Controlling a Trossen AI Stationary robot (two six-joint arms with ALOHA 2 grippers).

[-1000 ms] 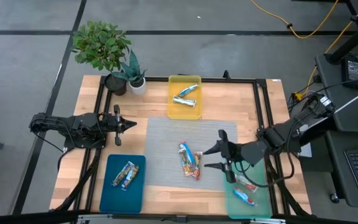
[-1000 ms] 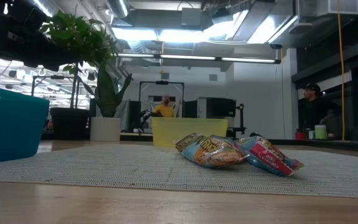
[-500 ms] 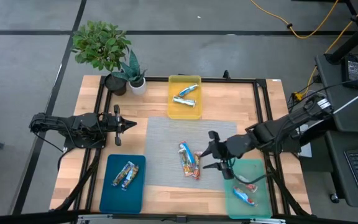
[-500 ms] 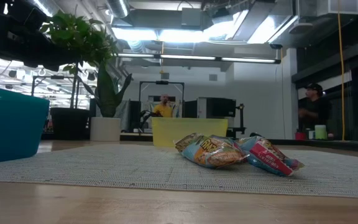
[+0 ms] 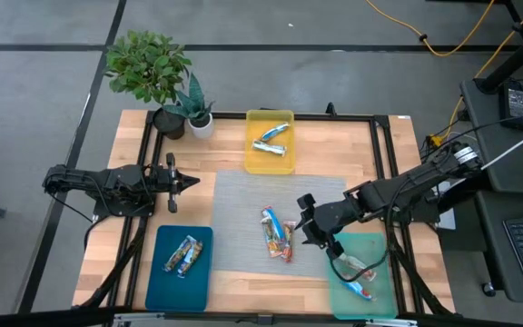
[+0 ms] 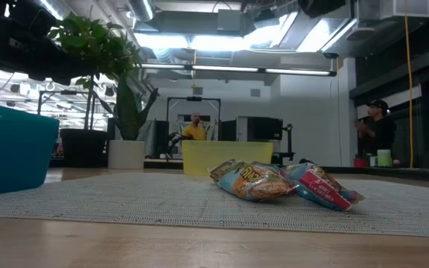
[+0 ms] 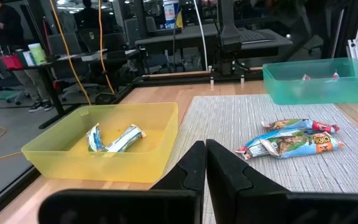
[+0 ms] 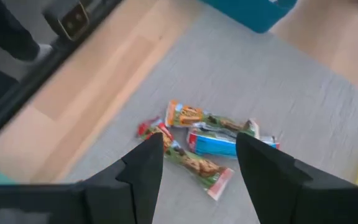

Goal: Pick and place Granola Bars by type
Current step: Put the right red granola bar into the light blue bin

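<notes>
Three Granola Bars (image 5: pixel 278 234) lie in a small pile on the grey mat (image 5: pixel 243 204); the right wrist view shows an orange-and-white one (image 8: pixel 190 115), a blue one (image 8: pixel 219 143) and a red-ended one (image 8: pixel 197 165). My right gripper (image 5: pixel 304 221) hangs open above the mat just right of the pile, tipped down toward it, holding nothing. Its fingers (image 8: pixel 143 167) frame the pile in the right wrist view. My left gripper (image 5: pixel 185 181) waits shut at the table's left side, pointing level.
A yellow tray (image 5: pixel 254 156) at the far middle holds two bars (image 5: pixel 271 139). A blue tray (image 5: pixel 162 286) at the near left holds two bars (image 5: pixel 181 256). A green tray (image 5: pixel 377 304) at the near right holds bars (image 5: pixel 359 280). Two potted plants (image 5: pixel 157 77) stand far left.
My right gripper has moved downward, toward the pile on the mat. It has rolled and tipped its fingers further down. Its fingers stay apart. The bars have not moved.
</notes>
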